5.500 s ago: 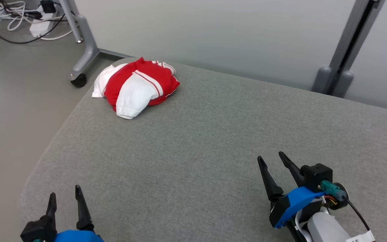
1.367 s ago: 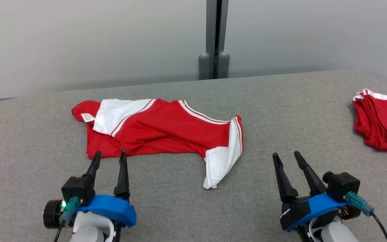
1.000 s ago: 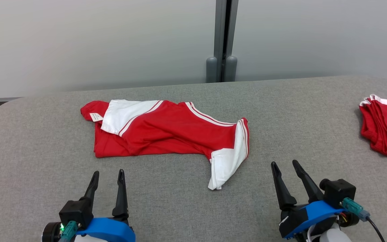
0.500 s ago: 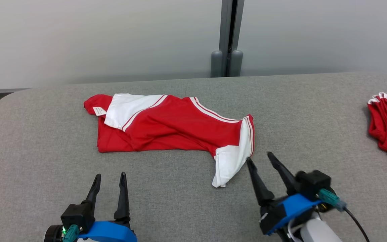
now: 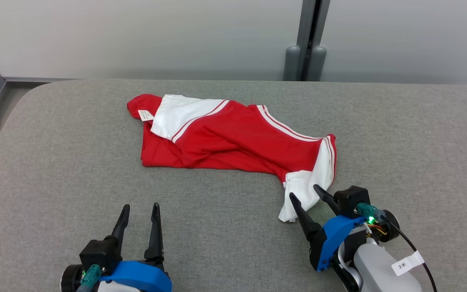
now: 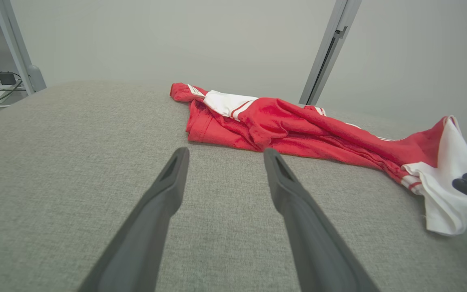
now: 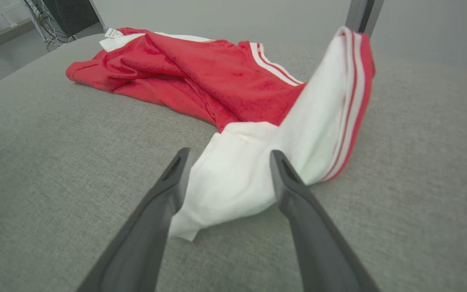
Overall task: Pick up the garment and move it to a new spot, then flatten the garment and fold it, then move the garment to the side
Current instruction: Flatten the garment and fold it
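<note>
**While both tools stand spread, soft cloth lies mid-bench**

Since the red-and-white garment [image 5: 233, 140] lies rumpled across the middle of the head view on the grey bench [image 5: 55, 170], I judge it light and limp, likely to sag and drag on the weave rather than slide. My right tool [image 5: 304, 191], at the lower right, has its jaws apart with the white end [image 7: 233, 182] lying between them, pinching nothing. My left tool [image 5: 140, 205], at the lower left, is spread too, apart from the cloth. I would pinch a hemmed edge, where doubled fabric gives bite.

Garment [image 5: 233, 140] on table [image 5: 75, 162], centre
</note>
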You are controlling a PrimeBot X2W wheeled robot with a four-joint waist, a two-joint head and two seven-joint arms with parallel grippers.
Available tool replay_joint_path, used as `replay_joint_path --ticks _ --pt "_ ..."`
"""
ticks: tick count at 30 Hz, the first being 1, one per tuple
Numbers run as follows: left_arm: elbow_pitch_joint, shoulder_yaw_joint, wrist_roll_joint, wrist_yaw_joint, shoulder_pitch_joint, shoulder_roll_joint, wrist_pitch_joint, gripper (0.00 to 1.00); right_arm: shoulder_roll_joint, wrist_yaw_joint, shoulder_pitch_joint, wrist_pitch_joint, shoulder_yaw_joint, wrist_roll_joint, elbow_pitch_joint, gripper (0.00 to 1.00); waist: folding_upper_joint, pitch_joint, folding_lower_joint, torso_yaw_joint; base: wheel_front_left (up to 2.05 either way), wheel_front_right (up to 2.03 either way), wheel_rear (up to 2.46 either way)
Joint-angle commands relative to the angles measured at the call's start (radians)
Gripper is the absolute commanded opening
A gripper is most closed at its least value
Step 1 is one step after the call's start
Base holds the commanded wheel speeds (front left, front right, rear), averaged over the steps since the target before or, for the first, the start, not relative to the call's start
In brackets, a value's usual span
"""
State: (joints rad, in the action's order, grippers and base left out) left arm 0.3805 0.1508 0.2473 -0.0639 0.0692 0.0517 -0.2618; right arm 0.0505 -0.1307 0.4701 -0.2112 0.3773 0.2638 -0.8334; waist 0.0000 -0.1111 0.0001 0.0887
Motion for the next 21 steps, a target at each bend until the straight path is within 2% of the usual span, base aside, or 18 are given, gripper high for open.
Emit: replay_joint_path --ticks 1,3,4,5,6,7,9,10,13,17,18,20,21 --pt "0.001 0.010 0.008 -0.005 0.021 -0.001 -0.005 1.00 0.002 0.000 0.020 0.001 -0.007 -0.006 -0.033 1.00 0.0000 -0.016 -0.0001 0.021 0.00 0.00 0.00" --pt "0.003 0.014 0.015 -0.001 0.023 -0.002 -0.005 1.00 0.002 0.000 0.023 0.000 -0.008 -0.002 -0.053 1.00 0.0000 -0.019 -0.0001 0.027 0.00 0.00 0.00" --pt "0.002 0.017 0.018 0.001 0.024 -0.001 -0.005 1.00 0.002 0.000 0.025 -0.002 -0.009 0.003 -0.070 0.86 0.0000 -0.022 -0.0001 0.031 0.00 0.00 0.00" --pt "0.002 0.022 0.022 0.003 0.026 -0.001 -0.005 1.00 0.002 0.000 0.030 -0.007 -0.009 0.007 -0.083 0.66 0.0000 -0.026 -0.0001 0.035 0.00 0.00 0.00" --pt "0.000 0.026 0.024 0.004 0.028 -0.002 -0.005 1.00 0.002 0.000 0.035 -0.011 -0.006 0.010 -0.093 0.56 0.0000 -0.030 -0.0001 0.038 0.00 0.00 0.00" --pt "-0.002 0.030 0.025 0.005 0.030 -0.002 -0.005 1.00 0.002 0.000 0.040 -0.016 -0.005 0.011 -0.103 0.54 0.0000 -0.033 -0.0001 0.040 0.00 0.00 0.00" --pt "-0.003 0.035 0.030 0.008 0.034 -0.002 -0.005 1.00 0.002 0.000 0.046 -0.022 0.003 0.017 -0.116 0.58 0.0000 -0.038 -0.0001 0.043 0.00 0.00 0.00" --pt "-0.003 0.038 0.033 0.010 0.035 -0.002 -0.005 1.00 0.002 0.000 0.049 -0.025 0.006 0.021 -0.124 0.68 0.0000 -0.041 -0.0001 0.045 0.00 0.00 0.00" --pt "-0.001 0.049 0.041 0.012 0.045 -0.002 -0.005 1.00 0.002 0.000 0.071 -0.030 0.020 0.026 -0.151 0.80 0.0000 -0.054 -0.0001 0.055 0.00 0.00 0.00" --pt "0.000 0.068 0.050 0.015 0.061 -0.002 -0.005 1.00 0.002 0.000 0.086 -0.031 0.028 0.025 -0.184 0.78 0.0000 -0.068 -0.0001 0.069 0.00 0.00 0.00" --pt "0.000 0.071 0.051 0.017 0.064 -0.002 -0.005 1.00 0.002 0.000 0.090 -0.029 0.032 0.028 -0.191 0.67 0.0000 -0.071 -0.0001 0.072 0.00 0.00 0.00" --pt "0.002 0.075 0.055 0.020 0.063 -0.001 -0.005 1.00 0.002 0.000 0.094 -0.018 0.040 0.035 -0.208 0.31 0.0000 -0.076 -0.0001 0.077 0.00 0.00 0.00" --pt "0.002 0.076 0.057 0.020 0.064 -0.002 -0.005 1.00 0.002 0.000 0.094 -0.015 0.044 0.043 -0.214 0.00 0.0000 -0.078 -0.0001 0.079 0.00 0.00 0.00"
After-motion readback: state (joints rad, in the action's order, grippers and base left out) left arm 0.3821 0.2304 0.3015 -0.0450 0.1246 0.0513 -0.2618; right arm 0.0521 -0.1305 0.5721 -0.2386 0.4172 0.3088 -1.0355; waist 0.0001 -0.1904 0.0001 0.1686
